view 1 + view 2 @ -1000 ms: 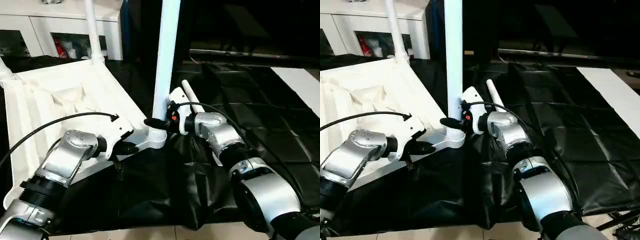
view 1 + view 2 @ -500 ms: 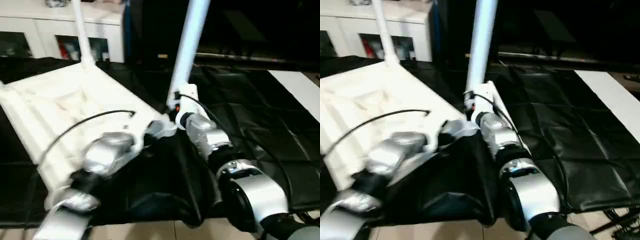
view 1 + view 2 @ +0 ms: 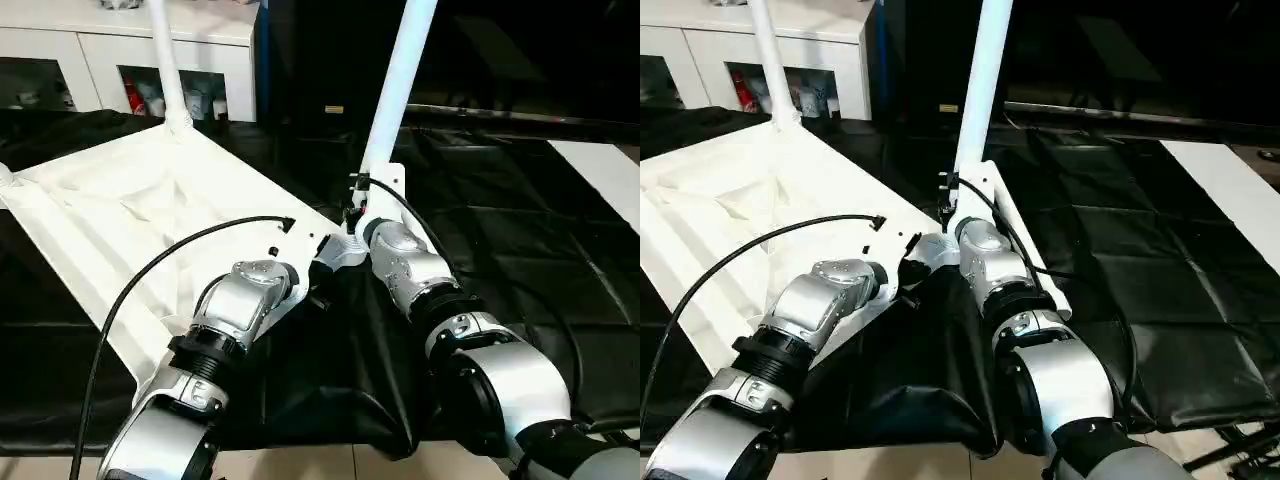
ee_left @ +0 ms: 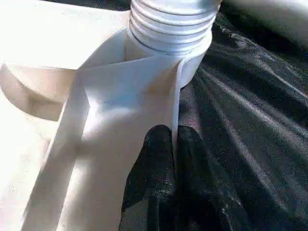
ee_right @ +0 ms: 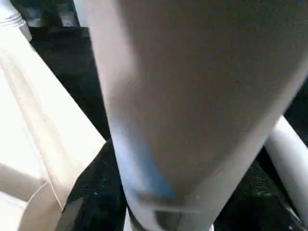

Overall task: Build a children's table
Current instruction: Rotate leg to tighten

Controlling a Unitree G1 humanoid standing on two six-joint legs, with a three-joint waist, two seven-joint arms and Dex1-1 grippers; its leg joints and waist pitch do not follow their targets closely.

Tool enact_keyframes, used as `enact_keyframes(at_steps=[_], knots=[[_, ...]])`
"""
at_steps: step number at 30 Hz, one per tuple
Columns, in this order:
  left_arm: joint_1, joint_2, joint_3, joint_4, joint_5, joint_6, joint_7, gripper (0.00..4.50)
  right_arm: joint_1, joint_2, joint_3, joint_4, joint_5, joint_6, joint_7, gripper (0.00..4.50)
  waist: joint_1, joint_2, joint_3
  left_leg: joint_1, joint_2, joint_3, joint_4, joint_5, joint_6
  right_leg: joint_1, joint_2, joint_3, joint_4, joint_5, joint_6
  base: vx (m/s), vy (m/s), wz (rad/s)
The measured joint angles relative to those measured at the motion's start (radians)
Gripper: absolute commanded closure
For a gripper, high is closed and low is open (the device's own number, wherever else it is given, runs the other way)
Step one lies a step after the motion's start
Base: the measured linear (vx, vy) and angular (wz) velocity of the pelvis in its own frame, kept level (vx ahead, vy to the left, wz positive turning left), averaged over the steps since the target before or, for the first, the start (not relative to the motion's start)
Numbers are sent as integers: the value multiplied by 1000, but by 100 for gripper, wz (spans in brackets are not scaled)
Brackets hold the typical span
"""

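Children's table, part-built: top [image 3: 150,215] lay underside-up on the black sheet [image 3: 520,250], one leg [image 3: 165,60] seated at its far corner, one at its left corner, another [image 3: 400,85] (leaning) at the near socket, grasped by the right gripper [image 3: 358,205], the left gripper [image 4: 174,159] clenched on the top's edge rib; remaining leg unfitted.

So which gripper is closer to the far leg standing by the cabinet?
Left, slightly. The left gripper pinches the tabletop rim at the near corner; the right gripper is just beyond, on the near leg, away from the far leg.
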Motion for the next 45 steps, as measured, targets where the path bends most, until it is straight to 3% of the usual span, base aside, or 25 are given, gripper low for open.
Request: enact_keyframes(at_steps=[1,4,16,20,25,34,41,45], knots=[[0,1,0,0,0,0,0,450,0,-1,2,0,-3,-1,6,262,0,0,0,0,0,0,-1,0,0,0,0,0,0,0,0,0,0,0],[0,11,0,-2,0,-2,0,450,-6,-3,-1,8,-5,-1,23,192,0,0,0,0,0,0,-3,0,0,0,0,0,0,0,0,0,0,0],[0,54,7,-19,1,-29,-20,450,-12,-27,-6,59,5,59,172,91,-2,2,3,-2,4,3,-10,1,0,-6,2,-2,2,16,2,0,0,0],[-5,64,8,-24,1,-38,-21,450,-12,-39,25,59,-16,46,222,55,5,2,4,-4,7,6,-14,4,-5,-16,3,-2,11,17,-3,0,0,0],[-8,76,8,-24,1,-44,-37,450,0,-51,52,41,-37,32,283,10,8,4,5,-5,11,6,-14,6,-8,-17,7,-3,16,13,-5,0,0,0],[15,157,-24,-42,17,-121,-157,450,99,-136,102,-168,-36,72,476,4,15,7,9,-4,12,6,-14,7,-10,-17,7,-3,17,13,-6,0,0,0],[76,251,-41,-110,13,-185,-288,450,297,-298,202,-499,-13,141,791,4,29,11,12,-4,13,7,-14,7,-9,-16,8,-3,18,12,-7,0,0,0],[101,288,-43,-127,8,-224,-351,450,355,-359,260,-624,-5,142,922,4,30,13,13,-2,13,7,-13,8,-9,-15,8,-2,19,12,-7,0,0,0]])
